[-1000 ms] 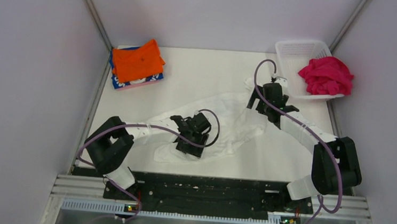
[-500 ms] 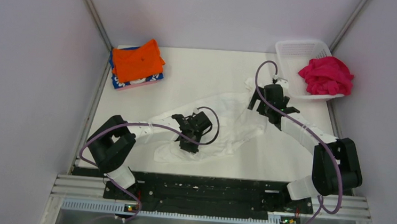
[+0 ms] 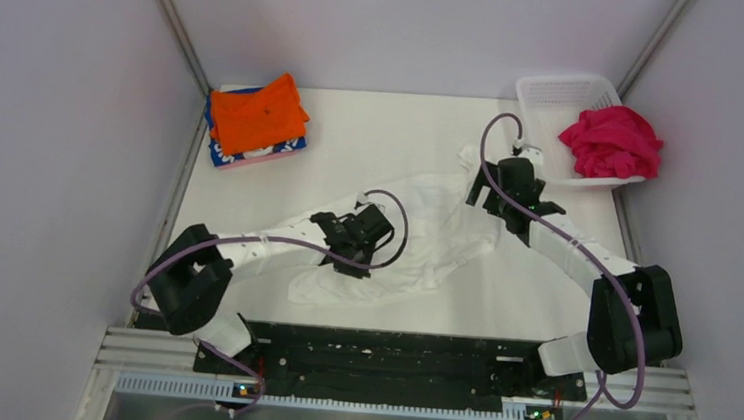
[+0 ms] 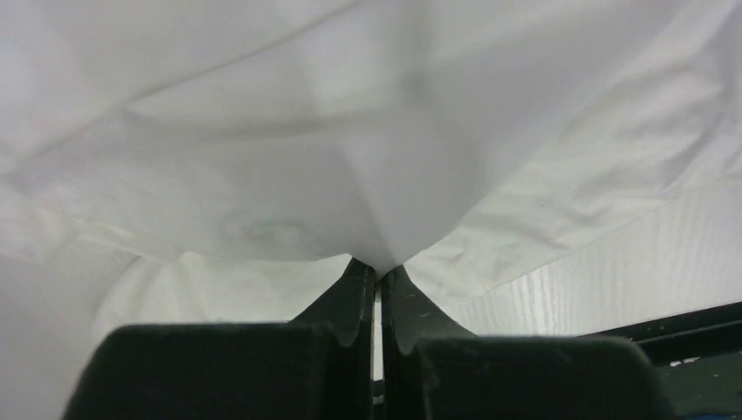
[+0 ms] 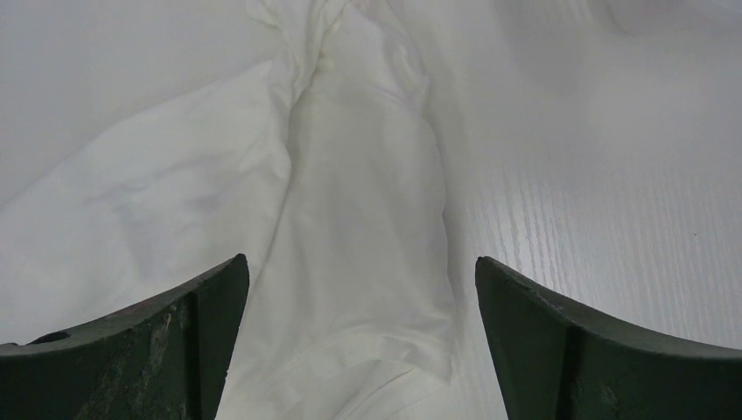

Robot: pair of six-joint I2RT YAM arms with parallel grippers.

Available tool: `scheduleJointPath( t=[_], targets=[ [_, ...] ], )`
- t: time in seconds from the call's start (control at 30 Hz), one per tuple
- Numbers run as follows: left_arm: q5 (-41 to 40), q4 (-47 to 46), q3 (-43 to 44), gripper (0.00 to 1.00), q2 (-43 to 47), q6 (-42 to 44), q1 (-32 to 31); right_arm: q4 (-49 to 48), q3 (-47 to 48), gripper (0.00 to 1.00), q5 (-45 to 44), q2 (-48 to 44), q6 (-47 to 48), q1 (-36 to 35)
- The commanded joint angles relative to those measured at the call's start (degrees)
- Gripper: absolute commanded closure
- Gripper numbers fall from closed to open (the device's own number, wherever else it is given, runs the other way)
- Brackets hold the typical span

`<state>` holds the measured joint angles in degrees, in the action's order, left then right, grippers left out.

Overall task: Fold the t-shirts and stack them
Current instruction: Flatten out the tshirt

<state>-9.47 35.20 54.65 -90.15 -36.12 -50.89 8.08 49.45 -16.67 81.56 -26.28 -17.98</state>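
White t-shirt (image 3: 442, 226) sprawls on the counter (image 3: 374, 135); the left end effector (image 4: 378, 269) pinches a fold, probably to drag it flat, while the right end effector (image 5: 359, 262) hangs spread over its far end, ready to grab.

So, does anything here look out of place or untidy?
The magenta t-shirt hangs crumpled over the rim of the basket, partly outside it. The white t-shirt lies bunched across the table, one fold pinched by the left fingers.
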Motion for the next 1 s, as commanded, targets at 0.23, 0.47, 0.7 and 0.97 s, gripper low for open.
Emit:
scheduleJointPath(
  t=[0.23,0.47,0.7,0.97],
  targets=[
    [-13.66,-1.94,5.71,1.0,14.99,1.93,3.22,-6.63,6.08,0.01,4.71,1.84,7.26,0.53],
    [-11.35,-4.36,6.25,1.0,15.84,1.51,13.05,-4.78,19.08,0.02,3.49,15.42,12.2,0.53],
    [-7.57,-6.85,6.0,1.0,16.57,3.35,19.98,-1.2,28.75,0.08,-2.29,27.58,13.06,0.69],
    [-6.22,-7.64,6.51,1.0,15.24,4.74,24.2,-3.55,26.9,0.11,-3.01,30.33,7.92,2.8]
  ],
)
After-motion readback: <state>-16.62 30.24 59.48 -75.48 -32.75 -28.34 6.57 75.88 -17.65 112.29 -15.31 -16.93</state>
